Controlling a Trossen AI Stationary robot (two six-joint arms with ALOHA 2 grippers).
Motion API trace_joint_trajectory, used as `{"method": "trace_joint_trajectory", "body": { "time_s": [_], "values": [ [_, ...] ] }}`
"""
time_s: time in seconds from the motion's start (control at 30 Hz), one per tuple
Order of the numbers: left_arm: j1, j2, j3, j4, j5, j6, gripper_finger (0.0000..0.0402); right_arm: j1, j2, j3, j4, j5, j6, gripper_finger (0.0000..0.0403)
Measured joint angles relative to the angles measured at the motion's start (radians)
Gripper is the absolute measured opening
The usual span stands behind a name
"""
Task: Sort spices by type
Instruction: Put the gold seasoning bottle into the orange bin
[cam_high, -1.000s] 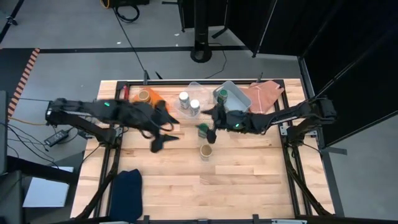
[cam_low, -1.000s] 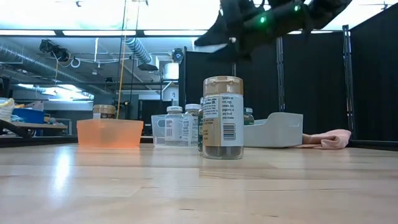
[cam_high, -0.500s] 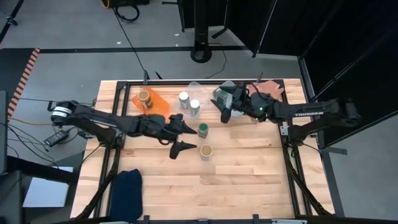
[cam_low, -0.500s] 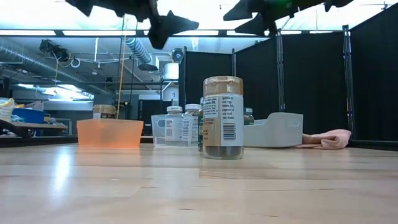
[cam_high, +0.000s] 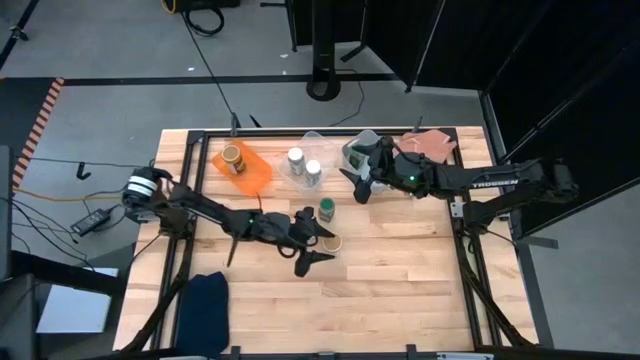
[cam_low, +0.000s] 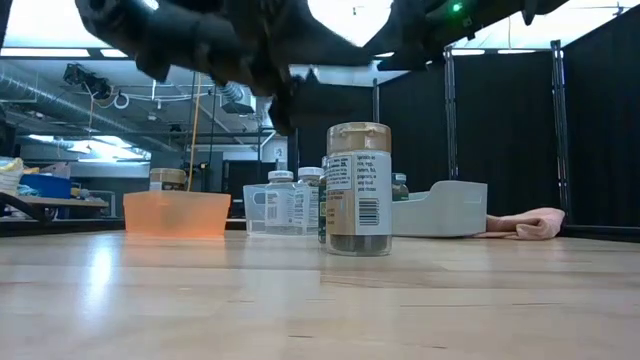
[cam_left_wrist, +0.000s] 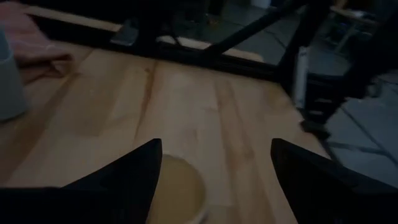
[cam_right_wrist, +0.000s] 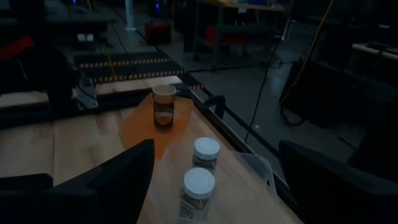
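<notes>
Spice jars and both arms over the wooden tabletop (cam_high: 400, 270), seen from four cameras. We see the left end effector (cam_high: 322, 243) reaching toward the tabletop's middle from above, its two dark fingers (cam_left_wrist: 134, 171) spread wide on either side of the tan-topped jar (cam_high: 331, 242) (cam_low: 359, 188) that stands alone there. In the left wrist view this jar's pale top (cam_left_wrist: 180, 193) lies between the fingers; we cannot tell whether either finger touches it. In the low view the left arm hangs above and beside the jar.

Just beyond it stands a green-lidded jar (cam_high: 326, 210) on the bare wood. Two white-lidded jars (cam_high: 296, 157) (cam_high: 313, 169) stand side by side in the clear tray (cam_high: 310, 136); the right wrist view shows them (cam_right_wrist: 206, 152) (cam_right_wrist: 198, 191) one behind the other. A second tan-topped jar (cam_high: 233, 156) (cam_right_wrist: 164, 104) stands upright in the orange tray (cam_high: 258, 172). Another green-lidded jar (cam_high: 356, 155) sits in the grey-blue tray (cam_high: 364, 137), partly hidden by the right arm.

We find the right end effector (cam_high: 362, 188) held in the air beside the grey-blue tray, its fingers (cam_right_wrist: 121, 174) apart and holding nothing. A pink cloth (cam_high: 433, 142) lies at the far right corner, and a dark blue cloth (cam_high: 203, 300) at the near left.
</notes>
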Motion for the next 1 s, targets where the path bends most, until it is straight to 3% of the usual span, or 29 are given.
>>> {"method": "trace_joint_trajectory", "body": {
  "time_s": [0.27,0.53,0.83,1.0],
  "values": [
    [0.000,0.094,0.002,0.093,-0.080,0.003,0.0307,0.000,0.020,0.000,-0.006,0.000,-0.003,0.0350],
    [0.000,0.084,0.024,0.097,-0.187,0.069,0.0307,0.000,0.020,0.000,-0.020,0.000,-0.005,0.0350],
    [0.000,0.082,0.167,-0.236,-0.182,0.026,0.0319,-0.001,0.020,0.000,-0.069,0.000,-0.005,0.0350],
    [0.000,0.082,0.185,-0.273,-0.194,0.050,0.0346,-0.006,0.020,0.000,-0.069,0.000,-0.036,0.0350]
  ]
}}
